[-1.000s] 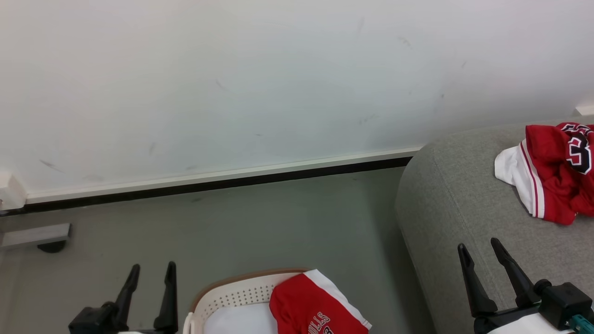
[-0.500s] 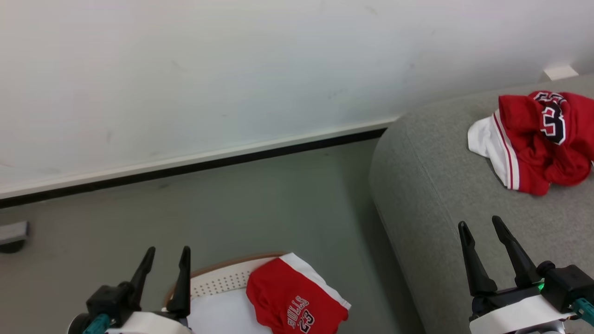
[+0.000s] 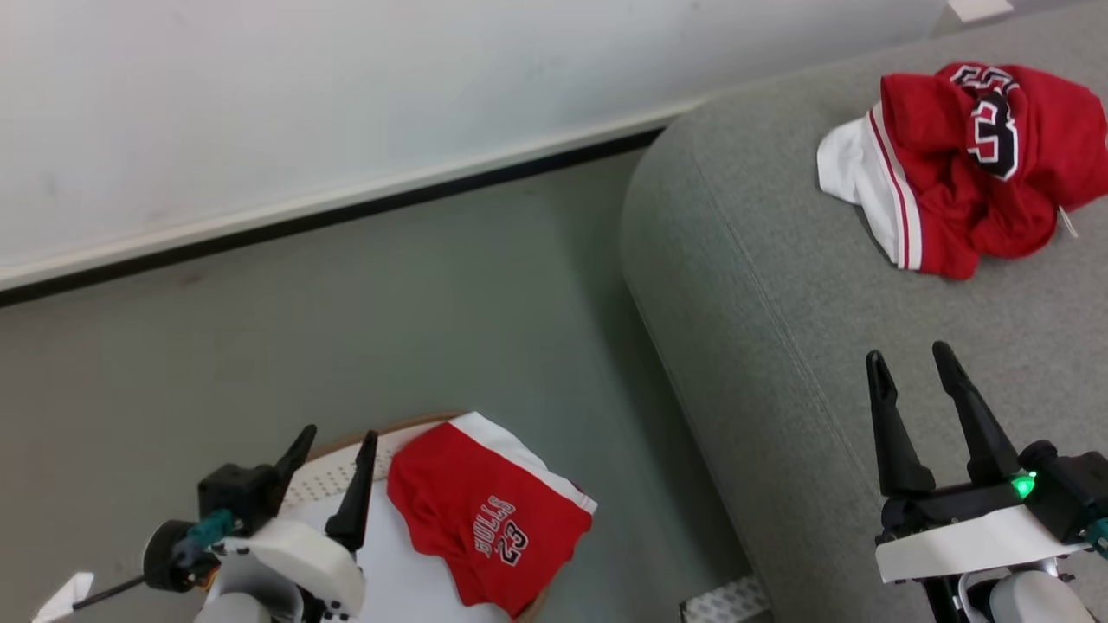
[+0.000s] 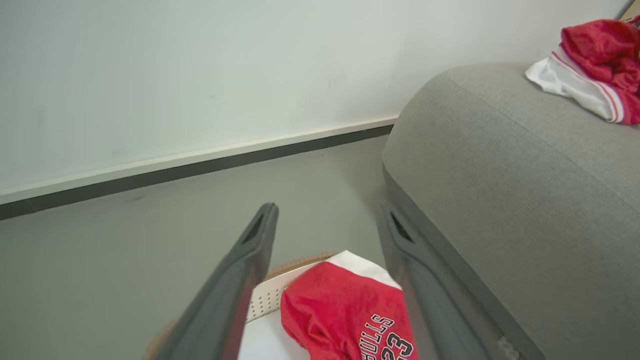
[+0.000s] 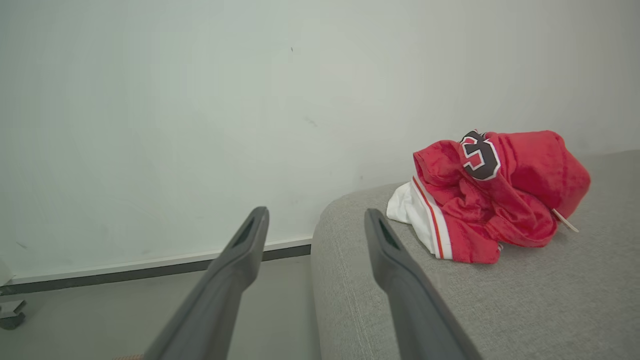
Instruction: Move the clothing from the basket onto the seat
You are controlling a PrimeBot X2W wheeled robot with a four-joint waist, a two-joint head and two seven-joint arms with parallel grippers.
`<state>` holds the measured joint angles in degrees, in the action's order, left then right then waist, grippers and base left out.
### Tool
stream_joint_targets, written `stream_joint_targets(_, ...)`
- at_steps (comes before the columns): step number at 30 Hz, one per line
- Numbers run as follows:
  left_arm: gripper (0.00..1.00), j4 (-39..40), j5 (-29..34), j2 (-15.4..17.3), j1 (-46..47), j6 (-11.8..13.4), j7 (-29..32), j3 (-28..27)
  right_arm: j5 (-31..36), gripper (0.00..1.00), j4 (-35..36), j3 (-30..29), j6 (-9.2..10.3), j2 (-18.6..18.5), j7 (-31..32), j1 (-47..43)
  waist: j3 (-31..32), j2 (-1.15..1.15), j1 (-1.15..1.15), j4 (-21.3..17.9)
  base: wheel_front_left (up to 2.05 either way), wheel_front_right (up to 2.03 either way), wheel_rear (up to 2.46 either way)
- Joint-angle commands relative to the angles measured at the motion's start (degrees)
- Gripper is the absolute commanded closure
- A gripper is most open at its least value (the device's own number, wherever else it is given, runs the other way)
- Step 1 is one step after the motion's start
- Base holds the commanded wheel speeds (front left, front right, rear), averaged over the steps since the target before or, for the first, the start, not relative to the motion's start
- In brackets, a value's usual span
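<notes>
The left claw (image 3: 338,434) hangs released, its 2 dark fingers spread apart above the basket (image 3: 322,486) and holding nothing. The basket stands on the floor (image 3: 346,303) near the rounded end of the seat (image 3: 779,363). 1 piece of the clothing, the lettered garment (image 3: 485,519) marked "Bulls 23", lies in the basket with its white-trimmed edge draped over the brown rim on the seat's side. The crumpled garment (image 3: 969,164), red with white trim and a black numeral, rests on the seat near the wall (image 3: 346,104). The right claw (image 3: 907,353) hovers over the seat, also released and empty, well apart from the crumpled garment.
</notes>
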<state>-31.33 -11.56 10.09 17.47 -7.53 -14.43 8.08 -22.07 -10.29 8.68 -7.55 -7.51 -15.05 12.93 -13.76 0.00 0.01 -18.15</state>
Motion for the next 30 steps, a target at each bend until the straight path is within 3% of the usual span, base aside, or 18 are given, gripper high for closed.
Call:
stream_joint_targets(1, 0.00, -0.4, -0.3, 0.6, 0.6, 0.1, 0.1, 0.2, 0.3, 0.00, 0.3, -0.2, 0.13, 0.0, -0.2, 0.6, -2.3, 0.00, -0.01, -1.9, 0.00, 0.00, 0.00)
stream_joint_targets(23, 0.00, -24.6, -11.7, 9.0, 17.7, 0.1, 11.0, 18.0, 1.1, 0.00, 6.6, -2.0, 0.13, 4.1, -0.2, 7.2, -20.6, 0.00, -0.01, -9.5, 0.00, 0.00, 0.00)
stream_joint_targets(30, 0.00, -28.9, -17.8, 11.1, 21.3, 0.1, 16.0, 20.5, 0.1, 0.00, 8.1, -1.4, 0.13, 4.6, -0.2, 8.2, -24.7, 0.00, -0.01, -11.8, 0.00, 0.00, 0.00)
